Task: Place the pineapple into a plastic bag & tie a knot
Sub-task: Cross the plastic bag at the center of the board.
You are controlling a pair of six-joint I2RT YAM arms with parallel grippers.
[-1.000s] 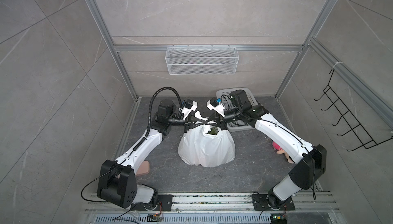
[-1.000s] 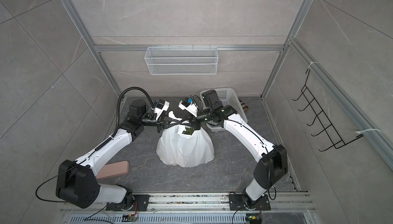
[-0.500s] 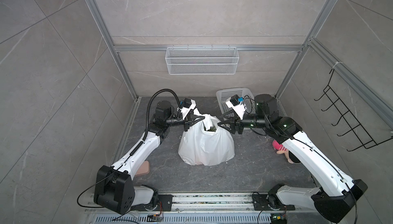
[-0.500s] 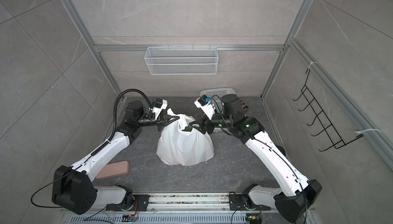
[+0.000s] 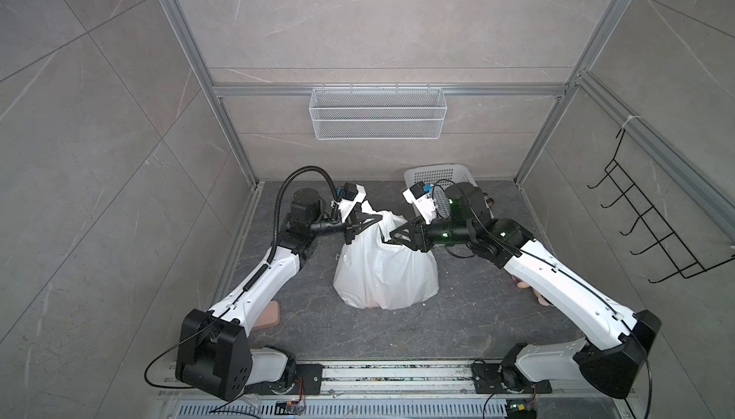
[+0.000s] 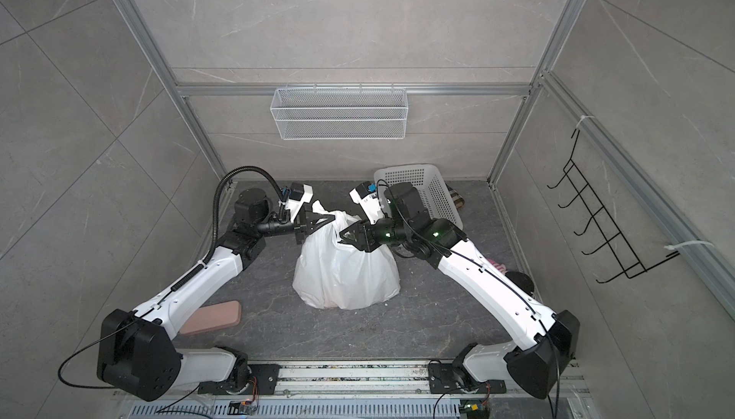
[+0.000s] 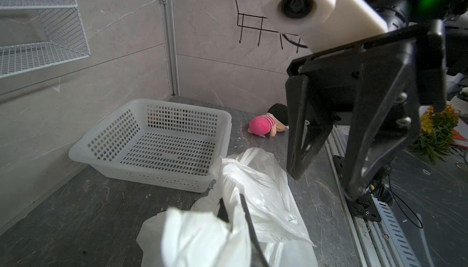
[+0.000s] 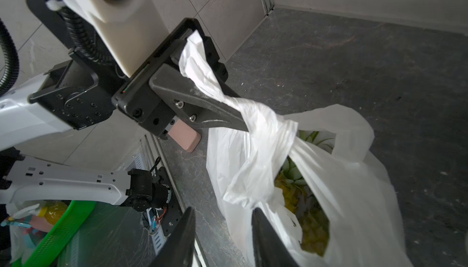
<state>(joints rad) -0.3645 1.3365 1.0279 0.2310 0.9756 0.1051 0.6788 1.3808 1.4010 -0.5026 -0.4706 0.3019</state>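
Well, the white plastic bag (image 5: 385, 274) (image 6: 346, 274) stands bulging in the middle of the table (image 5: 457, 317), a little nearer the back edge than the front. Its mouth gapes, and in the right wrist view the pineapple (image 8: 298, 194) shows inside, yellow body low down and green leaves up near the opening.

The left gripper (image 5: 380, 218) (image 8: 247, 127) reaches in from the left edge. Its jaws are pressed together on one twisted handle strip (image 8: 202, 70), whose loose end pokes out behind the fingers. The strip runs taut from the fingertips down to the bag's mouth.

The right gripper (image 5: 393, 236) (image 7: 324, 184) comes in from the right and hangs at the bag's rim, facing the left one. Its jaws stand apart and clamp nothing, though its fingertips (image 8: 258, 217) are just beside the crumpled film at the near edge of the opening.

A white perforated basket (image 5: 441, 172) (image 7: 152, 139) sits toward the back right corner. A pink plush toy (image 7: 260, 125) lies by the right edge, and a pinkish pad (image 6: 214, 317) lies near the front left corner.
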